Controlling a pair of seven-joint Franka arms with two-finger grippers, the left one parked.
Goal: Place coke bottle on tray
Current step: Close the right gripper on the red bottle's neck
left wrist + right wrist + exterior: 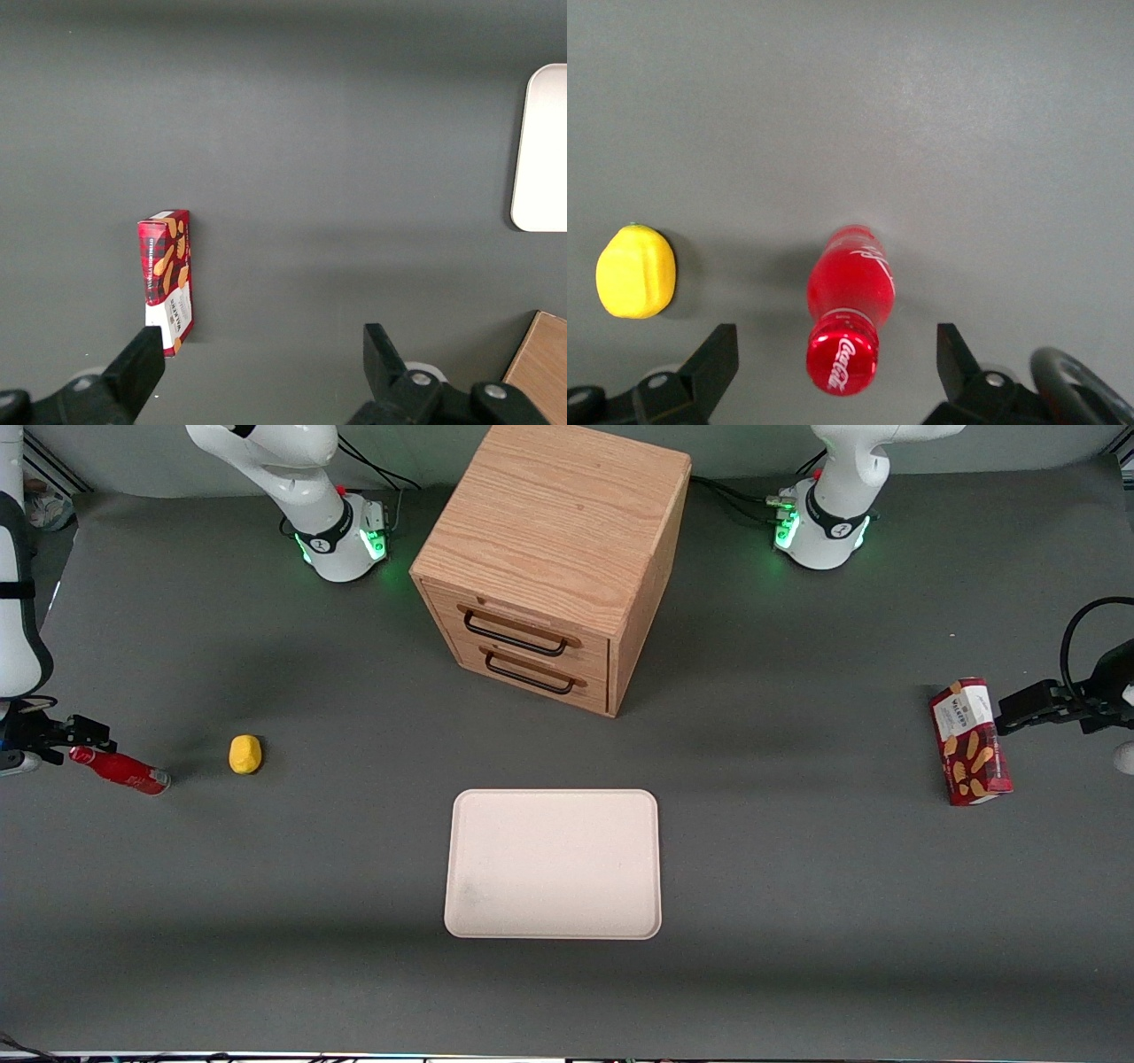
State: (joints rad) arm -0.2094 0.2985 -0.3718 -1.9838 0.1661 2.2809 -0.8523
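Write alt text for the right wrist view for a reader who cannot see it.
A red coke bottle stands on the grey table, its cap toward the camera, framed between the two spread black fingers of the open hand above it. A small yellow lemon-like object sits apart beside the bottle.

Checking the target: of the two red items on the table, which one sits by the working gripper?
The coke bottle, slim and capped, between the open gripper fingers; the snack box lies toward the parked arm's end.

High front overview of the whole table; both wrist cameras close, facing down (tray shared with overview).
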